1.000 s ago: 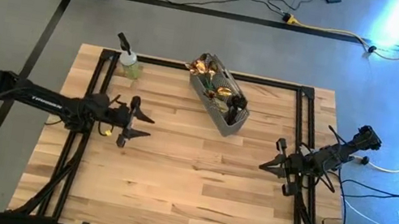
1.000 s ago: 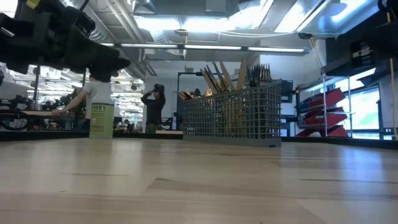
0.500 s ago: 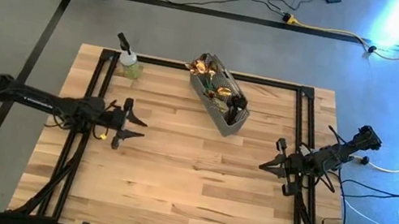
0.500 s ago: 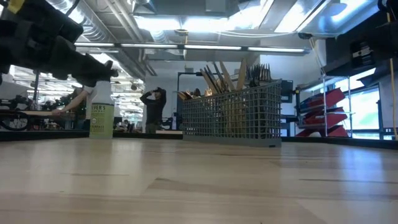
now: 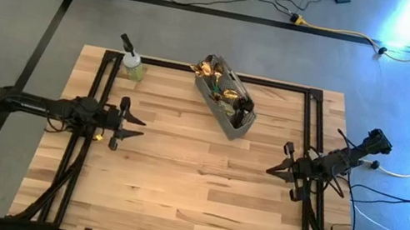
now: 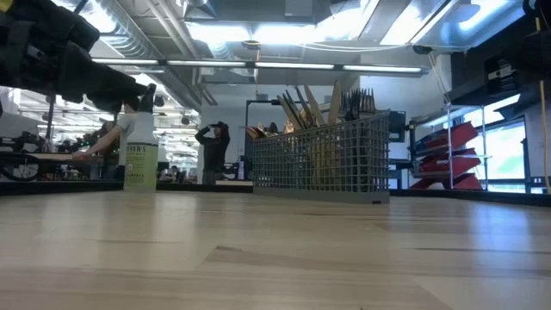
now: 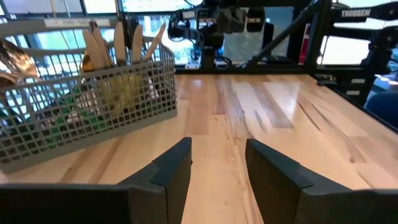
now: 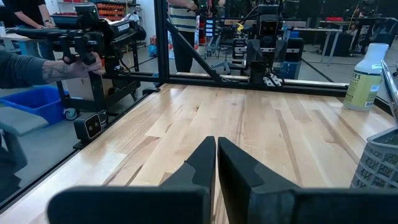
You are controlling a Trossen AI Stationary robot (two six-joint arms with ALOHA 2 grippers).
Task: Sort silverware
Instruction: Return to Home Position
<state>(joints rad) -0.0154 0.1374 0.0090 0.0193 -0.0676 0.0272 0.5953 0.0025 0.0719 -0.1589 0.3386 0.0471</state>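
Observation:
The silverware (image 6: 320,102), gold, dark and wooden-handled pieces, stands upright in a grey wire-mesh caddy (image 5: 226,99) at the table's far middle. The left wrist view shows the caddy (image 7: 81,121) too, with handles sticking out of its top. My left gripper (image 5: 134,125) hovers level over the table's left part, pointing toward the right edge. It is open, with nothing between its fingers (image 7: 171,168). My right gripper (image 5: 273,171) waits by the right edge, shut and empty (image 8: 216,149).
A spray bottle with green liquid (image 5: 131,64) stands at the table's far left corner. Black frame rails (image 5: 105,80) run along the table's left, right and far sides. Bare wood lies between the two grippers. A person's hand (image 8: 68,65) holds a device beyond the table.
My left gripper has drawn back toward the table's left edge, staying level and clear of the wood. The caddy and the silverware have not moved.

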